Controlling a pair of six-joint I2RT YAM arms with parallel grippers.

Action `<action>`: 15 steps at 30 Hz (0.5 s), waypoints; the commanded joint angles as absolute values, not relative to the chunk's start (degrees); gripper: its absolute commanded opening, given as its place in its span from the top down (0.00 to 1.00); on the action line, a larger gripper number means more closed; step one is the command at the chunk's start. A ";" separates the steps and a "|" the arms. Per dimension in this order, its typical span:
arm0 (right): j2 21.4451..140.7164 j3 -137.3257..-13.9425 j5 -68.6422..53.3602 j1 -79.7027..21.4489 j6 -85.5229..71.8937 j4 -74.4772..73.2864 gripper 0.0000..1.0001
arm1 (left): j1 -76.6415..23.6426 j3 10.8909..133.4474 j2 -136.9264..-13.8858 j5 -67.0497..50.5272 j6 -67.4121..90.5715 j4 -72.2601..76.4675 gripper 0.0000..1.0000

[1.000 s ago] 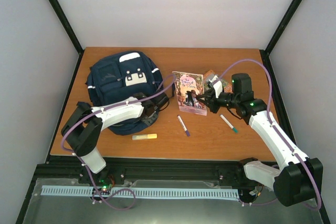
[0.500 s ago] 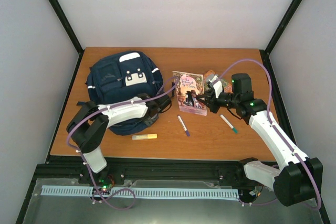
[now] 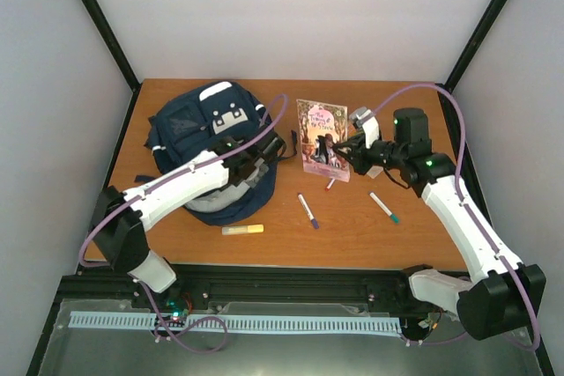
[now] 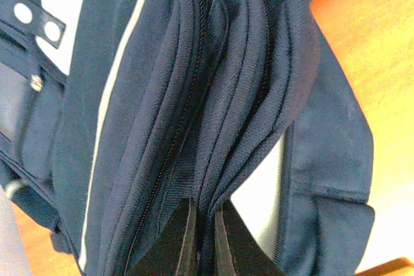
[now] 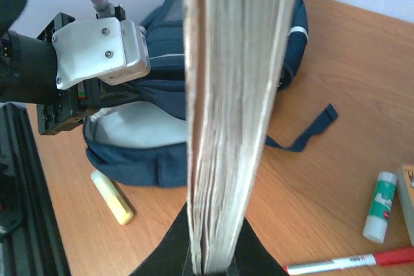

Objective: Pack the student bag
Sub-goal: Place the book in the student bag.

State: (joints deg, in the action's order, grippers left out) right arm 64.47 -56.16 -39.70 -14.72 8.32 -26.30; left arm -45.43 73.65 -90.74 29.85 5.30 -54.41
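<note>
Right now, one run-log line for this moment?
left hand: shut on student bag rim | right hand: shut on book, upright | student bag: mouth open

Orange-brown wooden table (image 3: pixel 352 235) between plain pale grey walls (image 3: pixel 300 15), black corner posts (image 3: pixel 99 19), soft even light

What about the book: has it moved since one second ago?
Yes. The right gripper has raised the book on edge, away from the purple pen, which stayed put.
</note>
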 commanded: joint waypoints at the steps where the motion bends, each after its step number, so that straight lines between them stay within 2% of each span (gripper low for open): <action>1: 67.75 -63.59 -43.85 -14.42 5.18 -32.96 0.97 | -45.62 81.52 -88.19 33.26 2.11 -50.99 0.99; 5: 71.05 -64.83 -48.86 -14.42 1.56 -36.58 0.97 | -45.62 84.62 -87.97 34.31 0.04 -49.75 0.99; 15: 80.12 -62.77 -58.51 -15.40 -3.43 -39.14 0.97 | -45.53 83.06 -81.75 35.49 -2.12 -44.38 0.99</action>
State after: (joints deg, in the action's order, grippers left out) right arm 77.49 -63.79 -52.31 -14.83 -0.34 -37.01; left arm -45.28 79.94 -86.06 33.76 0.12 -51.40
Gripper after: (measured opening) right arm 0.045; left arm 0.049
